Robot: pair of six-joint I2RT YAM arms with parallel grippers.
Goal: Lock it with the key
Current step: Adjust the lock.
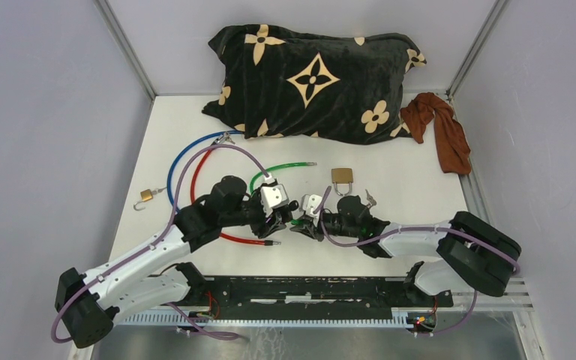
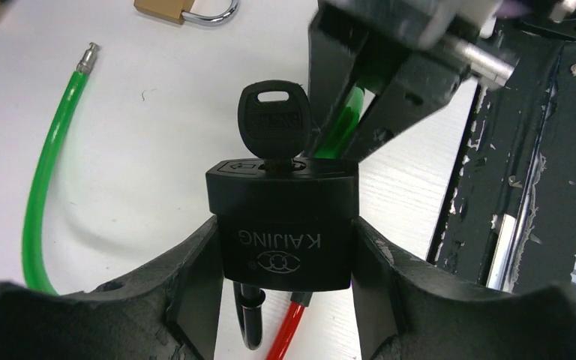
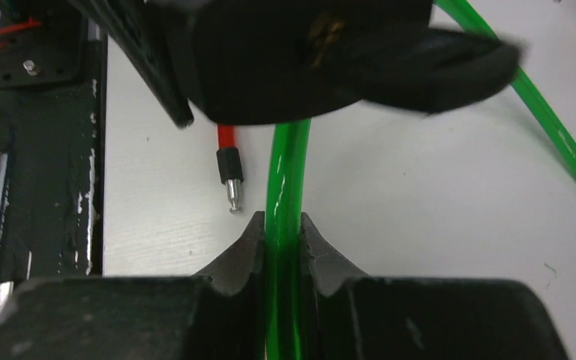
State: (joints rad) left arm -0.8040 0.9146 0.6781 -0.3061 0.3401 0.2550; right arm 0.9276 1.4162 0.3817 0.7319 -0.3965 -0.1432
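1. One black padlock (image 2: 283, 225), marked KAIJING, fills the middle of the left wrist view. One black-headed key (image 2: 274, 120) stands in its keyhole.
2. The left claw (image 2: 281, 259) is closed on the padlock's body, with a finger pressed against each side.
3. The right claw (image 3: 281, 244) is pinched tight around one green cable (image 3: 286, 172), just beyond the padlock.
4. There are three cables on the desk (image 1: 420, 187): the green one, one red cable (image 1: 199, 165) and one blue cable (image 1: 171, 176), both left of centre.
5. There are two brass padlocks: one at centre (image 1: 342, 177) and a smaller one at far left (image 1: 147, 195).
6. Along the top edge lie one patterned pillow (image 1: 315, 82) and one brown cloth (image 1: 442, 131).
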